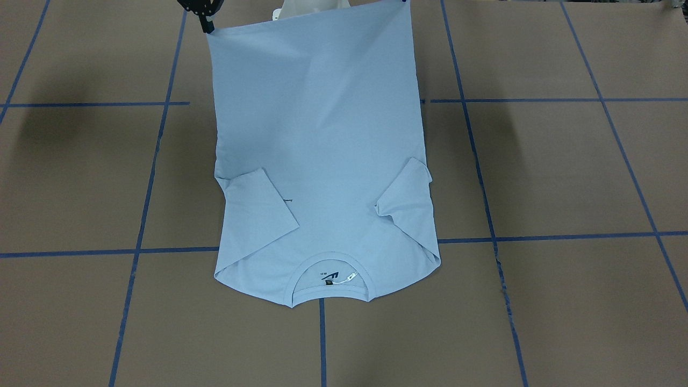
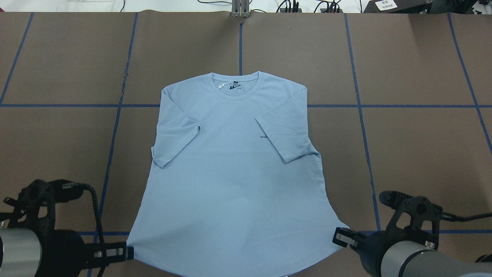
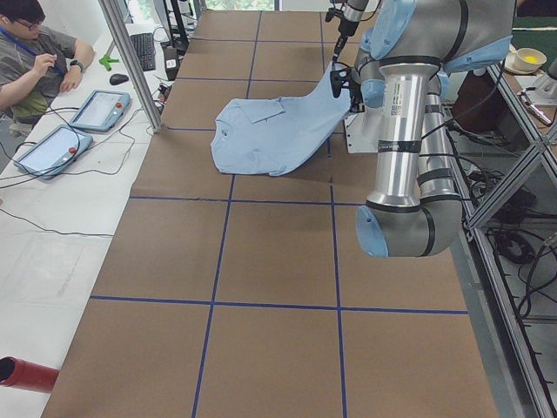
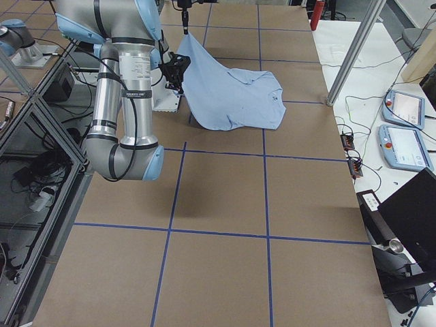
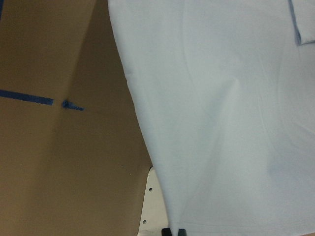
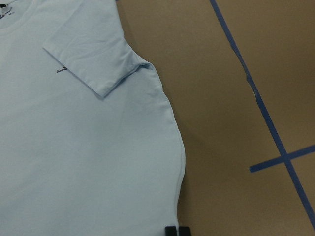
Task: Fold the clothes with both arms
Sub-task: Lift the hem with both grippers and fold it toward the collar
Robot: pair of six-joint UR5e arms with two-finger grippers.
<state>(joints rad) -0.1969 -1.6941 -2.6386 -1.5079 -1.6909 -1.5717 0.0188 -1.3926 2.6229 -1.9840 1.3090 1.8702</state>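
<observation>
**A:** Where's the garment from your seat?

**B:** I've got the light blue short-sleeved T-shirt [image 2: 230, 173] mid-table on the brown paper-covered tabletop [image 2: 415, 154]. It's front up, and the round ribbed collar [image 2: 234, 93] points away from the robot. Both short sleeves are folded inward over the chest. The one on the robot's right [image 2: 286, 130] partly covers a small dark chest print [image 2: 263, 136].

**A:** And the tools?

**B:** The black two-finger left gripper [image 2: 128, 252] has its fingers pinched together on the hem corner at its side. The black two-finger right gripper [image 2: 340, 236] is clamped the same way on the opposite corner. In each wrist view I see the dark fingertips closed, with the fabric edge running into them.

**A:** Is the hem flat?

**B:** No. From the side cameras the hem end is raised off the table. The cloth slopes down from the grippers to the collar end, which lies on the surface.

**A:** Anything else worth noting?

**B:** Blue tape grid lines [image 2: 423, 105] run out from under the shirt on both sides. A white neck tag [image 2: 221, 86] sits inside the collar.
</observation>
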